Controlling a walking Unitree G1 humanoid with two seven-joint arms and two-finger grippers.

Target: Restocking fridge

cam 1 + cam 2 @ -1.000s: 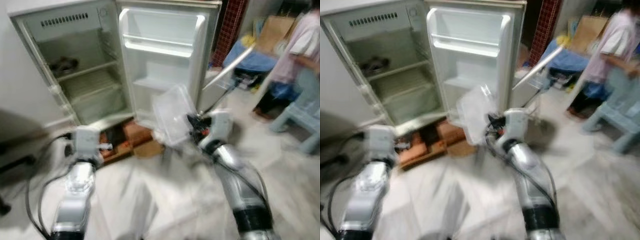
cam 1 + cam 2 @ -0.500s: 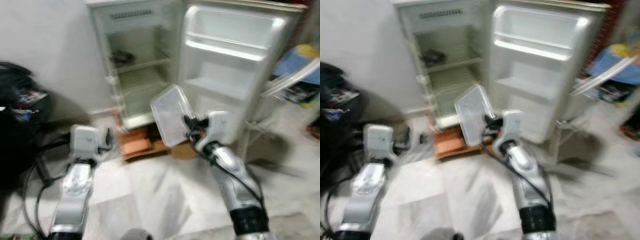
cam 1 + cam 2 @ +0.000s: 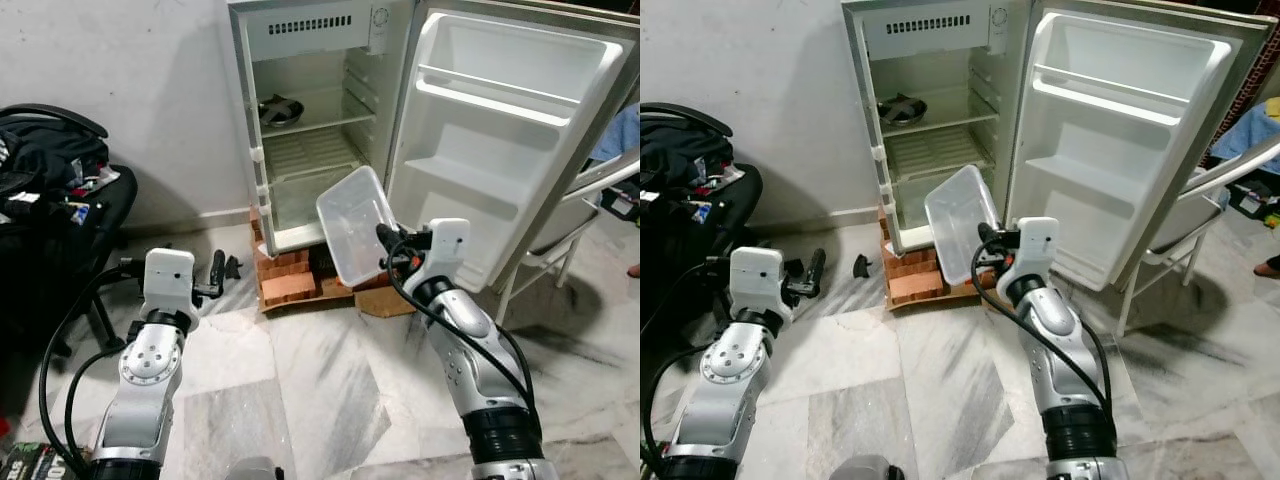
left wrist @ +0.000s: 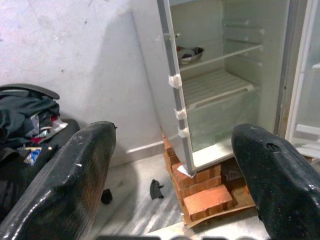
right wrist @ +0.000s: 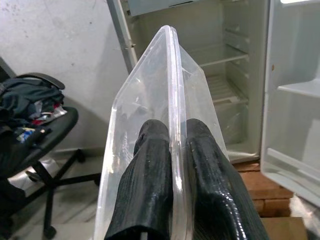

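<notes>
A: In front of the open fridge (image 3: 310,110), near right: clear tub (image 3: 355,225), right gripper (image 5: 172,165) clamped on its rim.
B: Left gripper (image 4: 172,175)?
A: Spread wide, empty.
B: Step?
A: Carrying it in; next probably step closer, lift to a shelf (image 3: 305,155).
B: Change?
A: Camera swung left; fridge now centred, sharp.

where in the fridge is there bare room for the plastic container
The wire middle shelf is bare, bordered by the glass shelf above and the drawer below. The door shelves are bare too. The top shelf is partly taken by a dark bowl. The right gripper holds the clear container.
</notes>
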